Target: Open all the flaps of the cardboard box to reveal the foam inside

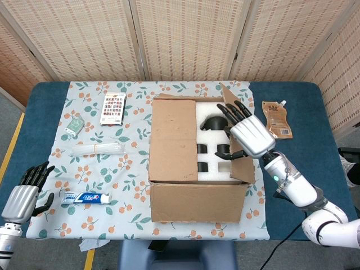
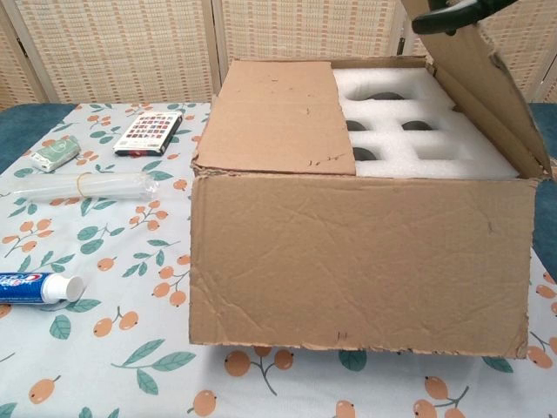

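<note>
The cardboard box (image 1: 194, 202) (image 2: 361, 261) stands mid-table. Its left flap (image 1: 173, 138) (image 2: 274, 117) lies flat and closed. The right flap (image 1: 243, 169) (image 2: 483, 83) stands raised, almost upright. My right hand (image 1: 247, 135) holds it, thumb on the inner face and fingers stretched along the outer; only a dark fingertip (image 2: 448, 16) shows at the top of the chest view. White foam (image 1: 216, 160) (image 2: 409, 144) with dark round pockets is uncovered on the right half. My left hand (image 1: 22, 194) hovers open at the table's front left corner, far from the box.
Left of the box lie a toothpaste tube (image 1: 87, 197) (image 2: 39, 287), a clear plastic bundle, a card pack (image 1: 113, 108) (image 2: 150, 131) and a small green packet (image 1: 73, 124) (image 2: 54, 155). A brown pouch (image 1: 277, 119) lies right of the box.
</note>
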Controlling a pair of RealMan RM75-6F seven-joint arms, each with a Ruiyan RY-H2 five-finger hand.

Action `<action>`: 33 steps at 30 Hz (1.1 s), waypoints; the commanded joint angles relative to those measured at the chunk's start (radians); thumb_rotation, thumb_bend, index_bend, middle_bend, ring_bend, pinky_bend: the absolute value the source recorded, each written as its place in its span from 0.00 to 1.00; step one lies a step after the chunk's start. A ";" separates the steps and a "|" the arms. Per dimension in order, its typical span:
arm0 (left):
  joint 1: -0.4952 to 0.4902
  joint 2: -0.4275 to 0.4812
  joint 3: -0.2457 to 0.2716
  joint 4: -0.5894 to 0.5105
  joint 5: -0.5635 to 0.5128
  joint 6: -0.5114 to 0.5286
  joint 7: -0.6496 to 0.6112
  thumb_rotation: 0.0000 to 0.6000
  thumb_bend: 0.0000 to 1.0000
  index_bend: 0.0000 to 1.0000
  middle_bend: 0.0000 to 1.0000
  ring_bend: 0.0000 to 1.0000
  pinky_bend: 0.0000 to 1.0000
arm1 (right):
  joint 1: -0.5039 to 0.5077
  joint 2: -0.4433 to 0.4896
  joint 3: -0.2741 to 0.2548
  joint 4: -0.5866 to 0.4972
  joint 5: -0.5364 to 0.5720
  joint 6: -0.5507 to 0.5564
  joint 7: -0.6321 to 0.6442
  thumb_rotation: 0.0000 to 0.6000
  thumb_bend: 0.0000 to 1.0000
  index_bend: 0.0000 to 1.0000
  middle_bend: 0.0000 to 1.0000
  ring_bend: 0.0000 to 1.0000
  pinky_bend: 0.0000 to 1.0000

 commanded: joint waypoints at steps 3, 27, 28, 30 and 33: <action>-0.002 -0.007 -0.001 -0.005 -0.006 -0.005 0.021 1.00 0.55 0.00 0.00 0.00 0.00 | -0.074 0.070 -0.008 -0.053 -0.055 0.082 0.038 0.23 0.27 0.60 0.00 0.00 0.00; -0.024 -0.039 -0.004 0.010 -0.013 -0.033 0.068 1.00 0.56 0.00 0.00 0.00 0.00 | -0.414 0.142 -0.099 0.022 -0.223 0.359 0.279 0.29 0.26 0.41 0.00 0.00 0.00; -0.024 -0.041 -0.007 0.013 -0.008 -0.023 0.062 1.00 0.55 0.02 0.00 0.00 0.00 | -0.430 0.128 -0.105 0.039 -0.230 0.373 0.290 0.35 0.26 0.39 0.00 0.00 0.00; -0.027 -0.042 -0.013 0.015 0.015 0.002 0.047 1.00 0.55 0.10 0.00 0.00 0.00 | -0.469 0.083 -0.118 0.086 -0.240 0.415 0.300 0.54 0.26 0.34 0.00 0.00 0.00; -0.050 -0.015 -0.015 -0.012 0.070 0.022 0.034 1.00 0.56 0.16 0.00 0.00 0.00 | -0.527 0.008 -0.136 0.157 -0.249 0.476 0.299 0.59 0.26 0.32 0.00 0.00 0.00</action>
